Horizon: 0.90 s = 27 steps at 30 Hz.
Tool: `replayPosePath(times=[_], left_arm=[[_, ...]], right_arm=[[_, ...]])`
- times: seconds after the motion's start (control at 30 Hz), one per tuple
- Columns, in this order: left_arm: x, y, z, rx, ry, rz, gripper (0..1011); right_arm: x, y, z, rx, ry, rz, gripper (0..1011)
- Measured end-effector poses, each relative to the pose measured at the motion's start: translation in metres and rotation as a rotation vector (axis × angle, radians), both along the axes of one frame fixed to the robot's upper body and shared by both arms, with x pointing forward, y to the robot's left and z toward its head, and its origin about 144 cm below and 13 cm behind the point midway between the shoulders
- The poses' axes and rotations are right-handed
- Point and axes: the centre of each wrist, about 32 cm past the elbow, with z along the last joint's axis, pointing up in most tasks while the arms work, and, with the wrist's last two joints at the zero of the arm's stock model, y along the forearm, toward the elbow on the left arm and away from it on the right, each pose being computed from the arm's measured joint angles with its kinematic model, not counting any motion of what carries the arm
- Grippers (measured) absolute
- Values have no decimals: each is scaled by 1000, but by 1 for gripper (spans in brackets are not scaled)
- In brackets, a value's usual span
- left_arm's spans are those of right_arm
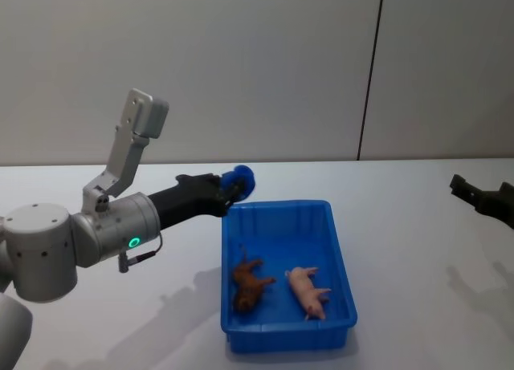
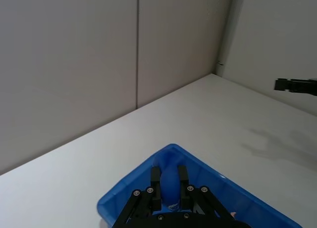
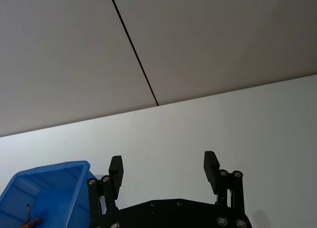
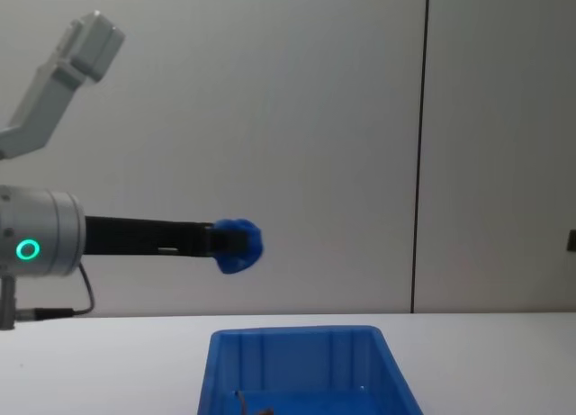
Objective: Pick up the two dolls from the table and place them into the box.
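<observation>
Your left gripper (image 1: 238, 183) pinches a small blue toy (image 4: 238, 246) above the box's (image 1: 341, 262) far-left corner; brown doll (image 1: 250, 284) and pink doll (image 1: 308, 291) lie inside; right gripper (image 3: 164, 167) spread, idle; next, release over the box

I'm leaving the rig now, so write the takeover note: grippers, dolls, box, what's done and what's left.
Left gripper: raised above the far left corner of the blue box, shut on a small blue object; I cannot tell what it is.
Right gripper: open, holding nothing, out at the right over the white table, well clear of the box.
Dolls: the orange-brown doll and the pink doll both lie on the box floor, side by side near its front end.
Done: both dolls are in the box.
Left: probably only dealing with the blue object and parking the arms.
</observation>
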Motion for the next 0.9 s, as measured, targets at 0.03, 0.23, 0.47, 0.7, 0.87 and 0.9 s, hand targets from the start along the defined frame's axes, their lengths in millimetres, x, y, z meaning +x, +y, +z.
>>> replayPosePath(times=[0.03, 0.23, 0.47, 0.7, 0.87, 0.9], left_arm=[[0, 0, 0, 0, 0, 0, 196], [9, -2, -3, -12, 31, -95, 196], [21, -5, -12, -20, 81, -203, 309], [27, -7, -16, -23, 107, -259, 523], [28, -7, -16, -23, 103, -264, 681], [28, -7, -16, -22, 101, -262, 704]], right_arm=[[0, 0, 0, 0, 0, 0, 1001], [0, 0, 0, 0, 0, 0, 1001], [0, 0, 0, 0, 0, 0, 1001], [0, 0, 0, 0, 0, 0, 1001], [0, 0, 0, 0, 0, 0, 1001], [0, 0, 0, 0, 0, 0, 1001]])
